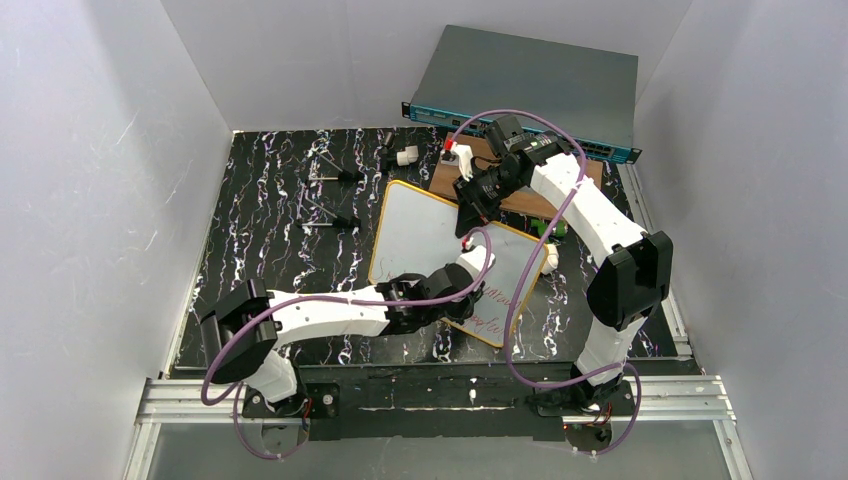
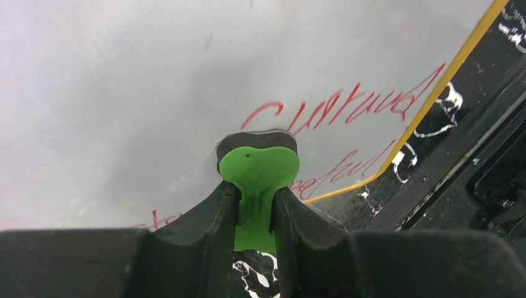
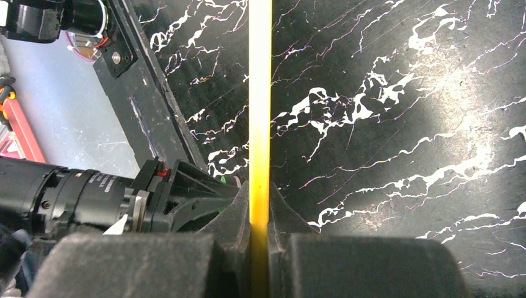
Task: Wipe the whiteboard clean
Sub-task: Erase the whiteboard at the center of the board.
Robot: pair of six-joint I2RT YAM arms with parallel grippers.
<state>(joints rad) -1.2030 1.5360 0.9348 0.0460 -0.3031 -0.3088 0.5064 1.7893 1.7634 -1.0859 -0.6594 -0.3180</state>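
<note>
The whiteboard (image 1: 430, 235) is held tilted over the middle of the table (image 1: 270, 220), with red writing (image 2: 347, 105) at its near right corner. The right gripper (image 3: 259, 208) is clamped tight on the yellow frame (image 3: 259, 93) at the far edge, apparently steadying the board. The left gripper (image 2: 255, 202) pinches a green eraser (image 2: 259, 162) (dark pad to the board) just short of the script. Step in hand, by my judgement: wiping. The next move calls for firm contact and strokes carried across the words.

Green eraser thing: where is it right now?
In the left wrist view the green eraser is pinched between the left fingers, on the whiteboard beside the red handwriting.
</note>
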